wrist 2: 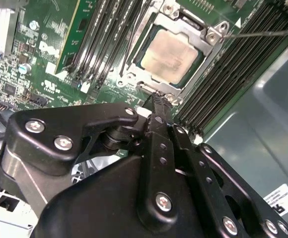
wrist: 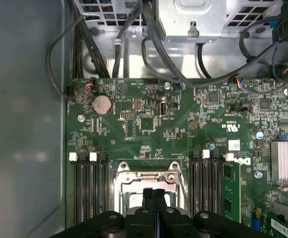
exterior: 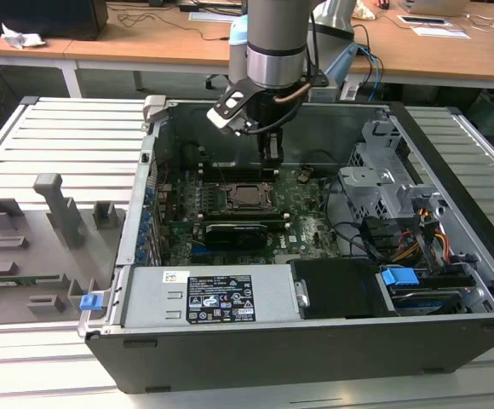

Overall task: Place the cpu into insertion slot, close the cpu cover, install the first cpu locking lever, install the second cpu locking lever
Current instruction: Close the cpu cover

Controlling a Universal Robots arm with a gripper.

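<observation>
One cpu (wrist 2: 171, 52) sits flat in the insertion slot (exterior: 245, 196), with the cpu cover (wrist 2: 209, 52) down around it and the chip face showing through the window. I see the gripper (wrist 2: 157, 101) with its fingers pressed together, holding nothing, tip just beside the cover's edge. A thin locking lever (wrist 2: 263, 33) sticks out past one cover corner.

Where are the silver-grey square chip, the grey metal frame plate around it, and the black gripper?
Silver-grey square chip (wrist 2: 171, 53): second wrist view, centre of face.
Grey metal frame plate (wrist 2: 201, 69): second wrist view, side bar.
Black gripper (wrist: 154, 192): first wrist view, fingertips.
</observation>
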